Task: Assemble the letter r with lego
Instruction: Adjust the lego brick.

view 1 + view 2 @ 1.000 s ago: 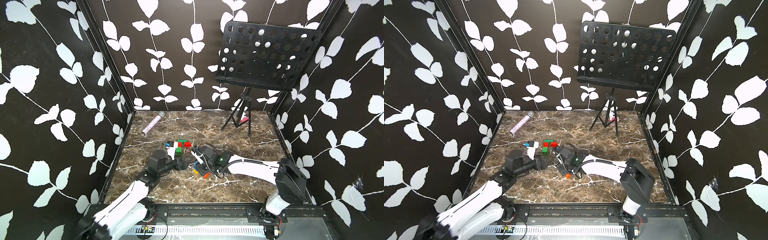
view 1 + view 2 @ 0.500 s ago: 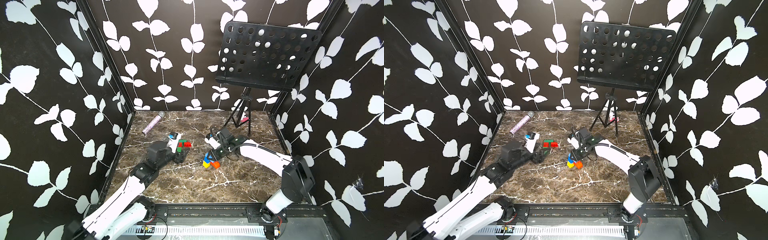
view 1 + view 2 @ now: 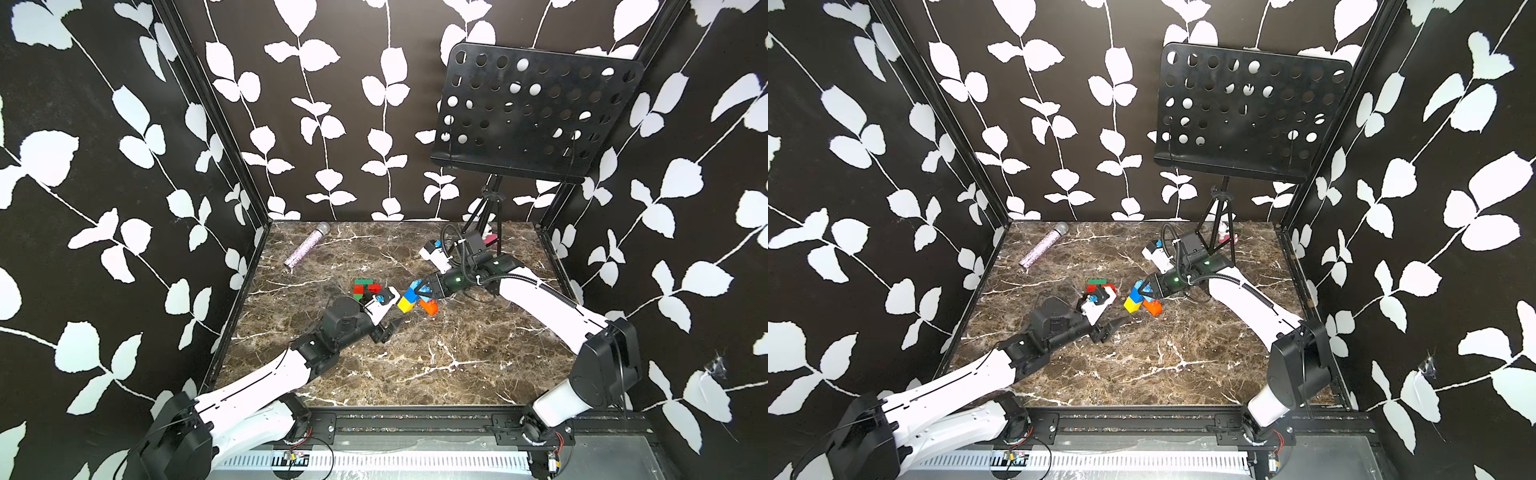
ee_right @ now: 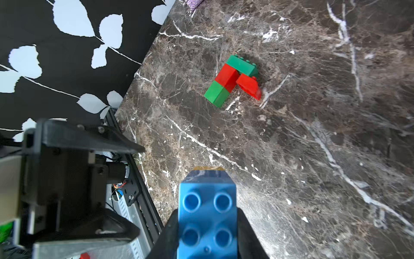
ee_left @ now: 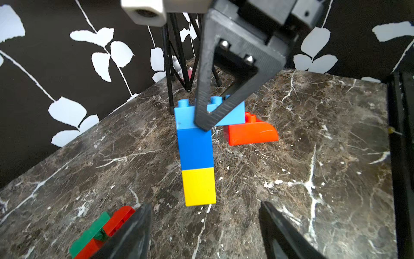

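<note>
Seemingly marble tabletop (image 3: 415, 365), leaf-print walls (image 3: 124, 166); right gripper (image 3: 424, 291) tight on light blue brick (image 5: 184, 117), left gripper (image 5: 205, 208) spread.

The left arm (image 3: 257, 382) and right arm (image 3: 540, 307) pair smooth white link shells, marked by thin dark slots, with boxy black joint housings (image 3: 606, 365), and each wrist carries a white camera block (image 3: 434, 253). A ribbed black cable (image 3: 557, 294) runs along the right arm, near a small glowing green light (image 3: 457, 279). On the right gripper (image 4: 208, 213), the fingers (image 5: 203, 89) are open black triangles of ridged, layered plastic, fastened with silver screws (image 5: 224, 43)
</note>
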Controlling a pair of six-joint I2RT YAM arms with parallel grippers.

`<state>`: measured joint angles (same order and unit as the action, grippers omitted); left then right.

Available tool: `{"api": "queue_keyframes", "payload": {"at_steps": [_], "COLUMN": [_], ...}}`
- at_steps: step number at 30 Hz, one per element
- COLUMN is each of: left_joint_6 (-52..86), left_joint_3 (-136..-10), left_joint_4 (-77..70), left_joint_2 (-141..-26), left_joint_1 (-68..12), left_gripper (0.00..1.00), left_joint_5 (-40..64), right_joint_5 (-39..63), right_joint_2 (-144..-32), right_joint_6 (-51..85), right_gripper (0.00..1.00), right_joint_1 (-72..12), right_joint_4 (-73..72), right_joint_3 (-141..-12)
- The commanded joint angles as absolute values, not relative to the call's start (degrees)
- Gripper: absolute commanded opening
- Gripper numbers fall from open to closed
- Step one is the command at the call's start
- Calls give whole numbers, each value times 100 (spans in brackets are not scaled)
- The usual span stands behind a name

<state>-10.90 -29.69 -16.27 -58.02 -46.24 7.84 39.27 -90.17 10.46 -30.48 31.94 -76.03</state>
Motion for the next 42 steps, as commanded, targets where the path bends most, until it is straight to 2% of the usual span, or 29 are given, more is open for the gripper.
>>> {"api": "queue_keyframes", "payload": {"at_steps": [1,7,12,18,23,29,42], "left_joint_6": [-1453,-1450,-1360,-1294,-1255,-1178,-1106], "left_joint_3": [-2857,-3092,-3186,-3047,-3051,-3137,-3224], "left_joint_4": [-2503,-2601,-2595,-2740,-2716,-2701,-2666], "left_joint_2": [-5985,-6565,-6769,-6561,-6555,-6721,-6868], "left_joint_1": [-4711,-4720,-4729,-4730,-4731,-4729,-4731], "left_gripper": [76,71,67,73,73,58,51], "left_joint_5": [643,807,544,-16,-175,-151,-33], "right_joint_5": [4257,4326,4377,4395,4447,4445,4420], "right_joint_2": [-9086,-9123,-9123,-9123,-9123,-9290,-9350], "right_joint_6": [1096,1139,1121,1115,1116,1118,1128], "right_gripper": [14,14,15,15,15,15,15], "right_joint_1": [-3059,-3067,-3068,-3085,-3153,-3206,-3304], "right_joint_4": [2966,2962,2999,2998,2997,3006,3006], "right_joint_3": [-7794,-7871,-7893,-7840,-7857,-7909,-7945]}}
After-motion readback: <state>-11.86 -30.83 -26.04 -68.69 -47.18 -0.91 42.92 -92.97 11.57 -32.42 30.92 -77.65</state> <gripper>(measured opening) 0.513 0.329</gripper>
